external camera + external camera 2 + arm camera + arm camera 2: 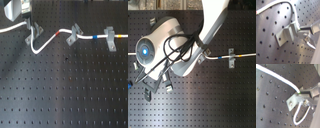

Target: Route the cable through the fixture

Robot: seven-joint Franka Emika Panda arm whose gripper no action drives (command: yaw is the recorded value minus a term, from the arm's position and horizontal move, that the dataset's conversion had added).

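1. In the first exterior view we see the gripper [31,29] at the upper left, low over a small grey clip [34,35] on the black perforated board [65,90].
2. The white cable [47,40] comes in from the first exterior view's left edge, reaches that clip, drops into a loop just beside it, then climbs toward a red band [58,32].
3. Past the red band the cable meets the fixture [75,34], a narrow grey stand with slanted legs near the middle of the first exterior view; we cannot tell whether the cable passes through it or only behind it.
4. Further toward the first exterior view's right, the cable shows a blue band [96,36], passes a broader clip [110,39], and shows a yellow band [121,36].
5. In the first wrist view the fingertips sit right at the near clip [287,35], with the cable [276,5] curving away above it.
6. In the second wrist view the cable [278,77] runs down to the same clip [293,101] and a short piece shows beyond the fingers.
7. We judge the fingers narrow, closed on the cable at the clip's edge.
8. In the second exterior view the arm [173,45] hides most of this; only the broader clip [231,57], the fixture and stretches of cable [215,57] show.
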